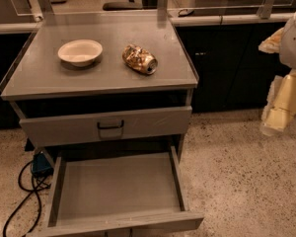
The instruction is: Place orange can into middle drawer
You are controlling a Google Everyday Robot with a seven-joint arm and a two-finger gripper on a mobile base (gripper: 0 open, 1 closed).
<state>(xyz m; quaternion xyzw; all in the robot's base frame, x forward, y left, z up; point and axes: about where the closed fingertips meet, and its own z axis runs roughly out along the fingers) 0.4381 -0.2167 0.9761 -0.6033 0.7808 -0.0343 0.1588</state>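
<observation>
Wide shallow grey middle drawer (116,186) is pulled out, nearest me. My pale gripper (278,110) hangs right of the cabinet, well apart from it; can't tell if it's open or closed. Dented shiny orange-gold can (139,59) lies on its side on the grey top, near the white bowl (80,52). Likely light, thin-walled and slick, so I'd pinch gently across mid-body.

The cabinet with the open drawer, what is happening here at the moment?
Nothing is being handled yet. The orange can lies on its side on the cabinet top, to the right of the white bowl. The middle drawer below is pulled out, and the can is not in it. The robot's claw hangs at the right edge of the view, beside the cabinet and well apart from the can.
</observation>
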